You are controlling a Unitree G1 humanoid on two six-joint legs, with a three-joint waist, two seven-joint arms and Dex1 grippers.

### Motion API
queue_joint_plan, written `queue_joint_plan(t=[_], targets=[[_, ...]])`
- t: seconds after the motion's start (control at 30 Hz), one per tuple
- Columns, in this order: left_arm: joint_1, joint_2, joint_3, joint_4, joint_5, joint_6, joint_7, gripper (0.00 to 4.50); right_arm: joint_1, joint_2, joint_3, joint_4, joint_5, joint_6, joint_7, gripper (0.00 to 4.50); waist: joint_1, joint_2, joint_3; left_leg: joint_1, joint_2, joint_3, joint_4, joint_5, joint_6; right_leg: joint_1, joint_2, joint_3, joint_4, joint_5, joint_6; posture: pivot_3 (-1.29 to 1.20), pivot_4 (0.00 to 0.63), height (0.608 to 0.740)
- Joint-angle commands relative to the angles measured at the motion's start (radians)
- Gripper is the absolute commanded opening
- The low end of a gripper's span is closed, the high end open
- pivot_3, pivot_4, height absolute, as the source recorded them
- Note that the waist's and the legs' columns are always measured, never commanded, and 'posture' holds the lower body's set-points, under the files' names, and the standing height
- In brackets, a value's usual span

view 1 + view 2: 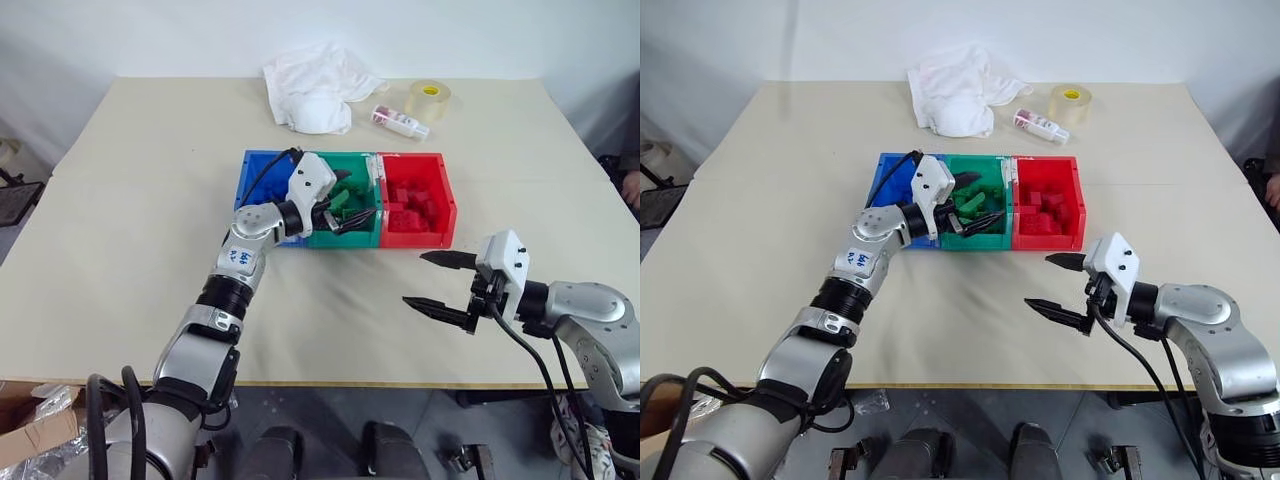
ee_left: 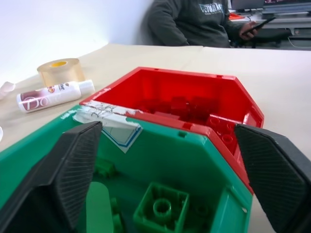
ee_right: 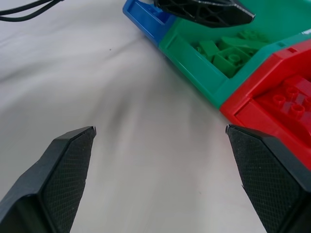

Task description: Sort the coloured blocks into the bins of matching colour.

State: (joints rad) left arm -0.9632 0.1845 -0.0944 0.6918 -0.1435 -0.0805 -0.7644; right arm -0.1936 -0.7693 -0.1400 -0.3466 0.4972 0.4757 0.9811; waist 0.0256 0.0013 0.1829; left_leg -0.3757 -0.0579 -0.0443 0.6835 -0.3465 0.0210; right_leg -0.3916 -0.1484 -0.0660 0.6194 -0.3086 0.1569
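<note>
My left gripper [image 1: 345,205] jaws spread wide over green bin [image 1: 352,232], green blocks [image 2: 160,208] under. Right gripper [image 1: 438,283] jaws spread, empty, above surface [image 1: 130,180].

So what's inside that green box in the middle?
The green bin holds a loose pile of green blocks, studs showing. The left gripper hangs open just over it, empty, and covers part of the pile, so I can't count them.

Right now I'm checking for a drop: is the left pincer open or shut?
Open. The left pincer hangs over the green bin, fingers spread, nothing between them; green blocks lie below.
</note>
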Motion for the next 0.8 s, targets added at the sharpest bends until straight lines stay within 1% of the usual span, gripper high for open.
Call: queue_joint_plan(t=[0.03,0.07,0.1,0.2,0.23,0.27,0.37,0.47,0.63,0.8], targets=[[0.064,0.061,0.02,-0.164,-0.071,0.045,-0.129,4.46,-0.016,-0.018,-0.034,-0.011,0.021,-0.015,0.009,4.5,-0.005,0.0,0.0,0.0,0.0,0.0,0.0,0.0,0.0,0.0,0.0,0.0,0.0,0.0,0.0,0.0,0.15,0.74],[0.079,0.074,0.023,-0.194,-0.081,0.062,-0.145,4.46,-0.019,-0.021,-0.034,-0.006,0.021,-0.017,0.014,4.5,-0.005,0.0,0.0,0.0,0.001,0.0,-0.001,0.0,0.0,0.0,0.0,0.0,0.0,0.0,0.0,0.0,0.15,0.74],[0.117,0.109,0.027,-0.249,-0.097,0.086,-0.176,4.46,-0.025,-0.028,-0.035,0.008,0.019,-0.021,0.025,4.5,-0.006,0.0,0.0,0.0,0.001,0.0,-0.001,0.0,0.0,-0.001,0.0,0.0,0.0,0.0,0.0,0.0,0.15,0.74],[0.285,0.262,0.083,-0.475,-0.193,0.218,-0.277,4.46,-0.048,-0.06,-0.043,0.072,0.007,-0.045,0.071,4.5,-0.017,0.0,0.0,0.0,0.003,-0.001,-0.001,0.0,0.0,-0.001,0.0,0.001,0.001,0.0,0.0,0.0,0.15,0.74],[0.32,0.294,0.099,-0.522,-0.217,0.249,-0.286,4.46,-0.053,-0.067,-0.045,0.09,0.005,-0.051,0.082,4.5,-0.021,0.0,0.0,0.0,0.005,-0.001,-0.001,0.0,0.0,-0.001,0.0,0.001,0.001,0.0,0.0,0.0,0.15,0.74],[0.371,0.348,0.142,-0.567,-0.25,0.293,-0.297,4.46,-0.059,-0.085,-0.049,0.122,0.0,-0.064,0.104,4.5,-0.023,0.0,0.0,0.0,0.005,-0.001,-0.001,0.0,0.0,-0.001,0.0,0.001,0.001,0.0,0.0,0.0,0.15,0.74],[0.493,0.486,0.247,-0.636,-0.291,0.391,-0.292,4.46,-0.082,-0.131,-0.05,0.232,-0.024,-0.117,0.175,4.5,-0.025,0.0,0.0,0.0,0.005,-0.002,-0.001,0.0,0.0,0.0,0.0,0.001,0.001,0.0,0.0,0.0,0.15,0.74],[0.591,0.577,0.325,-0.647,-0.329,0.407,-0.341,4.46,-0.116,-0.167,-0.041,0.351,-0.055,-0.19,0.24,4.5,-0.018,0.0,0.0,0.0,0.005,-0.003,0.0,0.0,0.0,0.001,0.0,0.001,0.0,0.0,0.0,0.0,0.15,0.74],[0.654,0.626,0.383,-0.592,-0.317,0.354,-0.363,4.46,-0.184,-0.178,-0.017,0.482,-0.092,-0.249,0.304,4.5,-0.01,0.0,0.0,0.0,0.005,-0.003,0.0,0.0,0.0,0.001,-0.001,0.001,-0.001,0.0,0.0,0.0,0.15,0.74],[0.663,0.613,0.393,-0.586,-0.334,0.334,-0.363,4.46,-0.223,-0.156,0.005,0.519,-0.114,-0.268,0.314,4.5,-0.012,0.0,0.0,0.0,0.005,-0.003,0.0,0.0,0.0,0.0,-0.001,0.001,0.0,0.0,0.0,0.0,0.15,0.74]])
